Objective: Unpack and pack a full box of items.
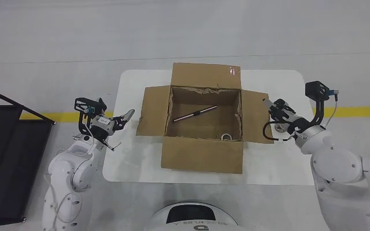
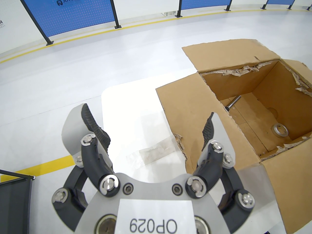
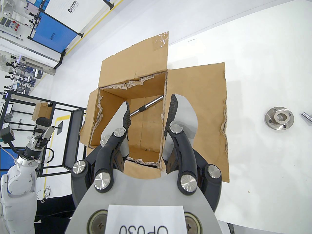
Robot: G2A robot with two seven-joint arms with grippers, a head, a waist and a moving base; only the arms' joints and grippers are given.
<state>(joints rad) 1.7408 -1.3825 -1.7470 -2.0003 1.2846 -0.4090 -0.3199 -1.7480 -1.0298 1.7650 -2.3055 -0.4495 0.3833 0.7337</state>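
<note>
At the far left, a black rack (image 1: 17, 156) stands on the floor beside the white desk (image 1: 277, 167).

Next comes the left gripper (image 2: 148, 120). It hangs over the left edge of the desk, near the left flap of the box but not touching it. Its two fingers (image 2: 85, 113) are wide apart, and there is nothing between them.

The brown cardboard box (image 1: 201, 155) sits in the middle of the desk. It is open at the top, and all four flaps are folded out flat. The edges of the opening are torn and ragged. Two things lie on the bottom of the box. A long thin metal rod (image 1: 195, 113) lies slanted near the middle. A small metal ring (image 1: 226, 137) lies flat by the wall closest to the robot, toward the right side.

The right gripper (image 3: 150, 109) hangs above the right flap of the box. Its fingers are apart too, and it holds nothing.

To the right of the box, a round metal disc (image 3: 279, 118) with small holes lies flat on the desk. A little metal piece (image 3: 306, 118) lies just beside it.
</note>
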